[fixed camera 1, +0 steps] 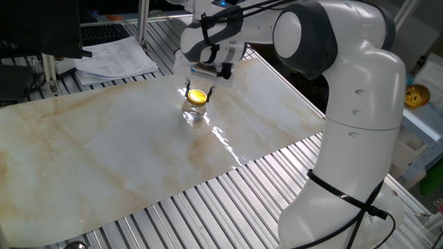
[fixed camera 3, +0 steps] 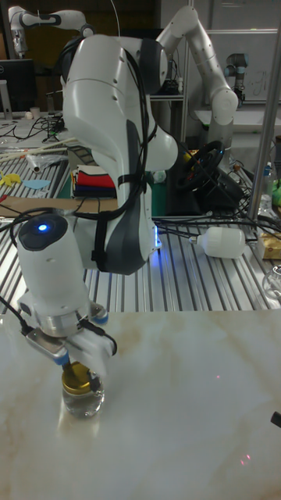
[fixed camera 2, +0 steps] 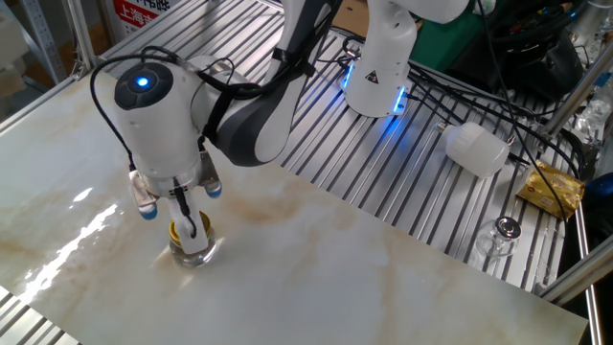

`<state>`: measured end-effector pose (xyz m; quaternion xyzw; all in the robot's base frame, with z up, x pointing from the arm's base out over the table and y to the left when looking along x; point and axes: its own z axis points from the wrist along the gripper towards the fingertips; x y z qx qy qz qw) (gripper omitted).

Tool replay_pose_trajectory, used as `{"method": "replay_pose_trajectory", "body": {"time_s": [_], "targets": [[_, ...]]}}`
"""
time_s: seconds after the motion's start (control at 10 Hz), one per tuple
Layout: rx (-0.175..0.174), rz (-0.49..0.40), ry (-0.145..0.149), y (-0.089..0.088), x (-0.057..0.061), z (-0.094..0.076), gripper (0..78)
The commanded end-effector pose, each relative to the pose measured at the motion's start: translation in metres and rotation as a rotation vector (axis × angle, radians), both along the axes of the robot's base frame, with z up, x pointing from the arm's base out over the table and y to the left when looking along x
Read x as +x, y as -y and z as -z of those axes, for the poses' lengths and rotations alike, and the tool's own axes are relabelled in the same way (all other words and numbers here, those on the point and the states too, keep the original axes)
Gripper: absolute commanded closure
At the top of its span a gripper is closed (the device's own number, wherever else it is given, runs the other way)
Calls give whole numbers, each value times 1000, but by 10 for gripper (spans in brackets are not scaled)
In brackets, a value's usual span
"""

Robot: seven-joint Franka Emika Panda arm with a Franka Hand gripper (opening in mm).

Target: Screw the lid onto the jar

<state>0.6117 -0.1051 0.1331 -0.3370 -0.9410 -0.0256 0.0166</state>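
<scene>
Evidently the gold lid (fixed camera 1: 197, 96) sat on the glass jar (fixed camera 1: 194, 113) near the marble slab's (fixed camera 1: 104, 152) far edge; the gripper (fixed camera 2: 176, 217) hung just above, jaws closed on the lid; if cross-threaded, the lid might later pop loose

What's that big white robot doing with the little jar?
The robot arm is putting a gold lid on a small glass jar that stands on the marble table. The lid sits on top of the jar's mouth. The robot's hand hangs just above it with its fingers closed on the lid, gripping it. From here you cannot tell how tightly the lid is screwed on.
</scene>
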Motion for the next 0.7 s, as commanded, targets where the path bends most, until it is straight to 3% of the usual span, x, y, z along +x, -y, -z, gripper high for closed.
{"method": "replay_pose_trajectory", "body": {"time_s": [0.1,0.7], "targets": [[-28,902,161,-1,-1,3,764],[-35,855,160,0,1,1,764]]}}
